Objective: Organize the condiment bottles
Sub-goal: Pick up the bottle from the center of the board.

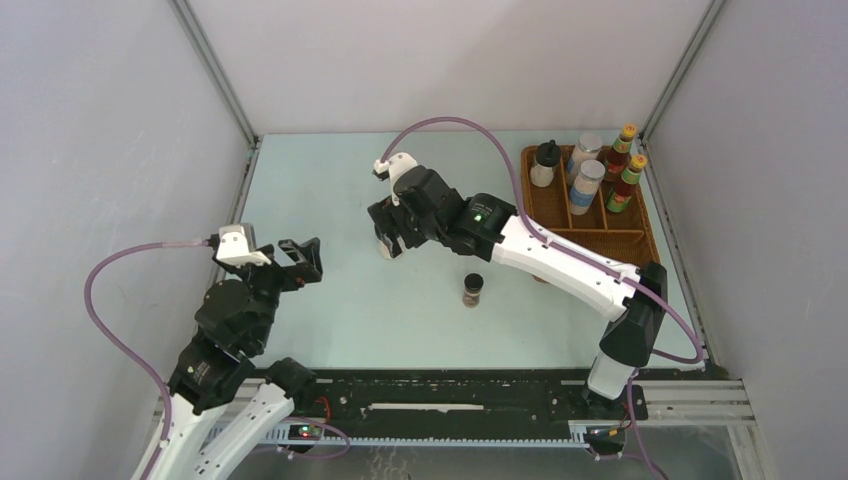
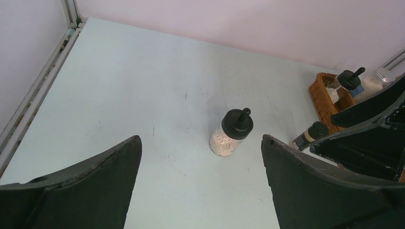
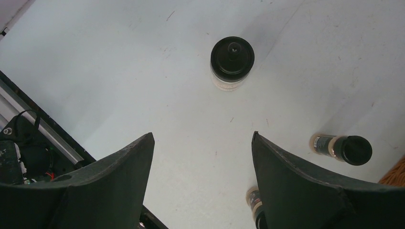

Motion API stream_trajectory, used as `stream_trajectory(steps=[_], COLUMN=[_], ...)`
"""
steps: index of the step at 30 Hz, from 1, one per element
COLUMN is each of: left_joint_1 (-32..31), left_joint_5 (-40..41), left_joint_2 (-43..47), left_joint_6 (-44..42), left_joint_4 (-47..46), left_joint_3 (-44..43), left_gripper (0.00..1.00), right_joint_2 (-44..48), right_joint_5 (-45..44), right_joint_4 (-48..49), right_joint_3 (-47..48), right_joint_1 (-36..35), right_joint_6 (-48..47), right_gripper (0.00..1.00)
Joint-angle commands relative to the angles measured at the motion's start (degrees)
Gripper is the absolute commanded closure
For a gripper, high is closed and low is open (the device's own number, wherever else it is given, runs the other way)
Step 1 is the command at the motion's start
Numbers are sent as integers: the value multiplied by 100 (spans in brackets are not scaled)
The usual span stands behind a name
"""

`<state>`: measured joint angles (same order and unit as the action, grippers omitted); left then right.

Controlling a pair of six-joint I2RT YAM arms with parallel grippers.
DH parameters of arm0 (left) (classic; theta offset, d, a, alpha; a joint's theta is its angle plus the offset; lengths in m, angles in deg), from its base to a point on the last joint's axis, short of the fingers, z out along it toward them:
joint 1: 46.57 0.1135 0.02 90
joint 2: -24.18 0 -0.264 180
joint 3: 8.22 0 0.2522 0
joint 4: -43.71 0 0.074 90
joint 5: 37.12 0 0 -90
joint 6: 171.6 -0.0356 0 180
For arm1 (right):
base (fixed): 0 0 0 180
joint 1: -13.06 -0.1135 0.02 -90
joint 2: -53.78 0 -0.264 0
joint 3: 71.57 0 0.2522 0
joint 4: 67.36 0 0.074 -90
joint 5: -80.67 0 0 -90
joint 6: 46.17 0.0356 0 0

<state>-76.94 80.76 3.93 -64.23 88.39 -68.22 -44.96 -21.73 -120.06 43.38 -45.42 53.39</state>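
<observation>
A black-lidded white jar (image 3: 232, 59) stands on the table, ahead of my right gripper (image 3: 202, 138), which hovers open and empty above it. In the top view that gripper (image 1: 392, 232) covers most of the jar (image 1: 386, 250). One tiny dark jar (image 1: 473, 290) stands mid-table; the right wrist view shows it (image 3: 341, 148) and a second tiny dark jar (image 3: 255, 200) half hidden behind my right finger. My left gripper (image 1: 300, 265) is wide open at the left, facing the white jar (image 2: 231, 133); nothing lies between its fingers (image 2: 201, 140).
The brown wicker tray (image 1: 640, 235) sits at the back right. It holds another black-lidded jar (image 1: 543, 163), two silver-lidded jars (image 1: 587, 185) and two red sauce bottles (image 1: 628, 180). The right arm (image 1: 560, 255) stretches across the table's middle. Grey walls close in on three sides.
</observation>
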Motion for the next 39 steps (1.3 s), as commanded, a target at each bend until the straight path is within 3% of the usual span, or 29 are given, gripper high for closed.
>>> stream_trajectory(steps=[1,16,19,26,39], left_joint_1=[-22,-21,-22,-19,-22], left_joint_5=[-45,-74,-90,-89,-50], left_joint_2=[-64,-154,-95,-108,-20], left_joint_6=[-67,-85,-75,-67,-85], left_joint_4=[-188,-283,-337,-346,-297], left_joint_3=[26,59,96,66,105], left_gripper=[0,0,0,0,0], right_joint_2=[-68,-695,-862,-1104,-1615], right_joint_5=[30,580,770,1179,1179], right_joint_4=[127,954,993,1036,715], right_joint_3=[-25,-310,-249,-30,605], right_joint_1=[5,458,603,806,886], right_joint_6=[63,-200,-214,-309,-547], right_gripper=[17,11,3,3,2])
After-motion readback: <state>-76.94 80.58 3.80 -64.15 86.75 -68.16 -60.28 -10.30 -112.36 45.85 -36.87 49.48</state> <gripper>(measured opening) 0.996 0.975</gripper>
